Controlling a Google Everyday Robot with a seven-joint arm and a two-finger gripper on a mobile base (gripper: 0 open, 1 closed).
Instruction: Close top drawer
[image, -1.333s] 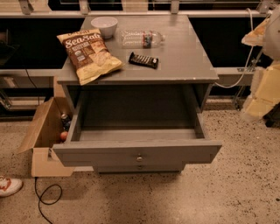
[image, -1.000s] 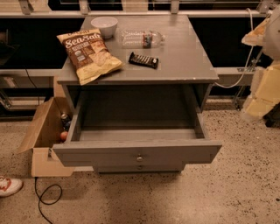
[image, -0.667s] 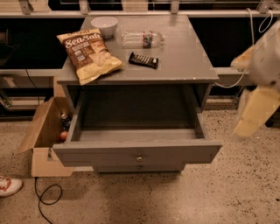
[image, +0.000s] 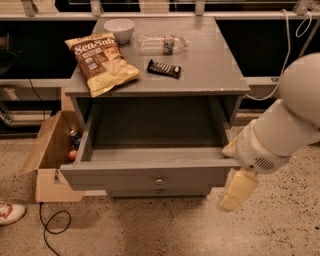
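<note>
The top drawer (image: 145, 176) is a grey wooden drawer pulled far out of the cabinet, with a small round metal knob (image: 159, 181) at the centre of its front. Its inside (image: 155, 131) holds nothing that I can see. My white arm (image: 282, 132) reaches in from the right. My cream gripper (image: 238, 191) hangs just off the drawer's right front corner, level with the lower edge of the front, and holds nothing.
On the cabinet top (image: 215, 60) lie a chips bag (image: 102, 61), a white bowl (image: 119, 28), a plastic bottle (image: 162, 43) and a dark snack bar (image: 164, 68). An open cardboard box (image: 47, 162) stands at the left. A shoe (image: 10, 212) and a cable (image: 55, 231) lie on the floor.
My arm has swung in from the far right, leftward and down, bringing the gripper beside the drawer's right front corner. The drawer has not moved.
</note>
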